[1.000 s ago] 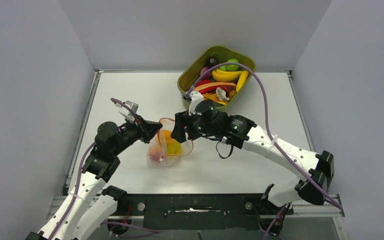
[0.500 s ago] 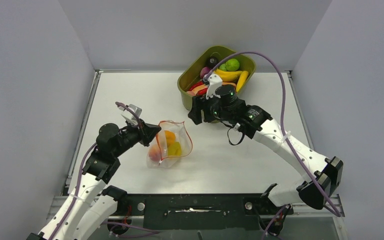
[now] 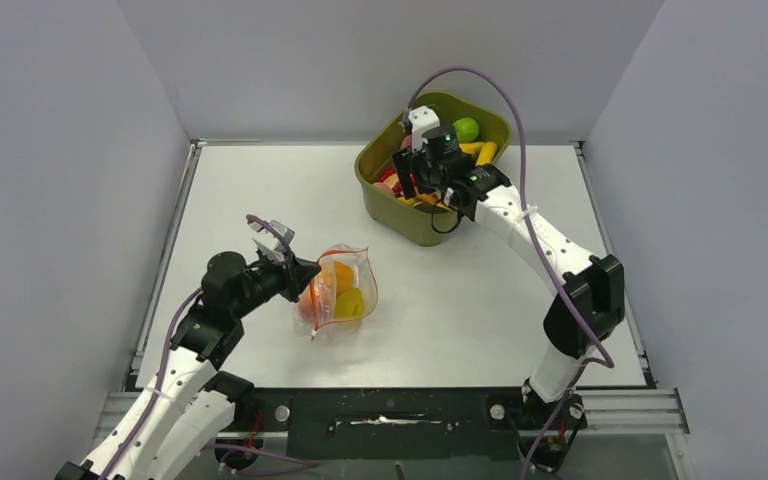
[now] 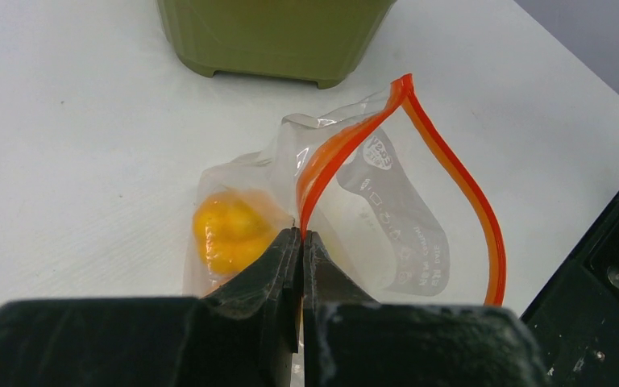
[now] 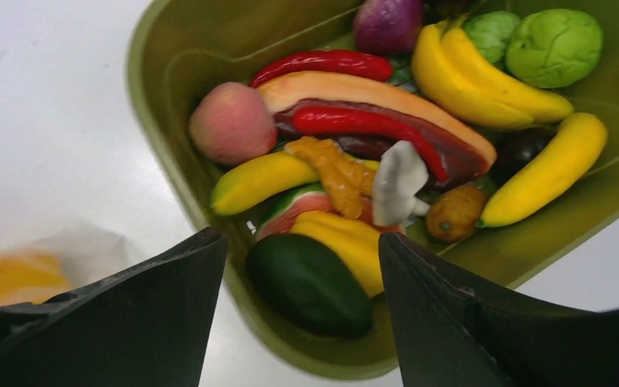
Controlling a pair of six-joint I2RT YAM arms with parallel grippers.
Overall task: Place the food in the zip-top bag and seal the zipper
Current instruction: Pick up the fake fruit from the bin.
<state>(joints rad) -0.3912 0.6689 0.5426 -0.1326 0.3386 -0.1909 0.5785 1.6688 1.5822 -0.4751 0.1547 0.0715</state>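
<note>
Food point(image 5: 355, 121) sits heaped in the olive tub point(image 5: 169, 72), directly below the right gripper point(image 5: 300, 238); its jaws are spread wide, and a dark green piece point(image 5: 306, 282) lies closest under the gap. Well apart at near-left, the left gripper point(image 4: 301, 242) is pinched tight on the zipper point(image 4: 451, 169) of the zip-top bag point(image 4: 395, 218), holding the mouth agape, so the right arm is plainly the nearer one for the pick

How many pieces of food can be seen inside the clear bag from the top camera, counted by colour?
orange piece: 1
yellow piece: 1
peach-pink piece: 1
Total: 3 visible in the zip-top bag; anything hidden beneath them cannot be counted.
</note>
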